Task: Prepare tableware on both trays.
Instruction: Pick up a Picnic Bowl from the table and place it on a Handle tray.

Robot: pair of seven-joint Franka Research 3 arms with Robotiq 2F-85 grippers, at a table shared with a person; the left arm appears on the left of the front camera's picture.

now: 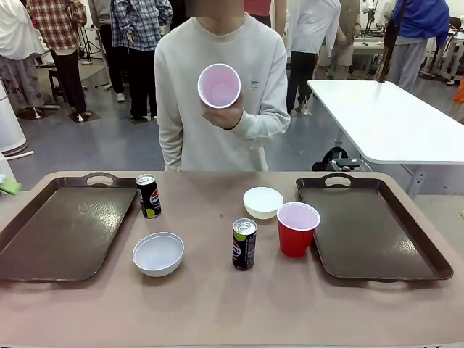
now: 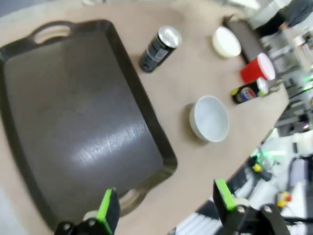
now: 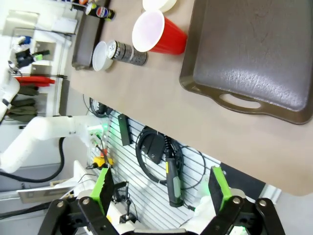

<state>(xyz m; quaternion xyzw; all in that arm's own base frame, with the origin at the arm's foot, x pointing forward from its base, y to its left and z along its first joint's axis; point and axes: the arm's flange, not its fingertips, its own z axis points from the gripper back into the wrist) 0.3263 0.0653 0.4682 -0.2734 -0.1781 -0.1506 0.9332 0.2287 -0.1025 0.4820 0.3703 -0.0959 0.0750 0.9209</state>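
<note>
Left wrist view shows the left gripper (image 2: 165, 204) with its jaws spread wide and empty. Ahead of its left finger lies the left tray (image 2: 73, 112), bare. Well beyond the gap stands the left can (image 2: 159, 49). Just ahead of the right finger sits the near bowl (image 2: 209, 118), on the table beside that tray's rim. Far past that finger are the far bowl (image 2: 226, 41), the middle can (image 2: 249, 91) and the red cup (image 2: 257, 71).

The right gripper (image 3: 160, 190) is likewise parted and empty, short of the table's edge. The cup is far ahead of its gap, and the right tray (image 3: 254, 54) is ahead of its right finger. A person's hand (image 1: 225, 114) holds a second red cup (image 1: 219, 85).

The bowls look light, rigid and smooth, so pinch the rim wall. The cans are probably heavier and slick, so grip them mid-body. The cups look thin and crushable, so squeeze gently.
</note>
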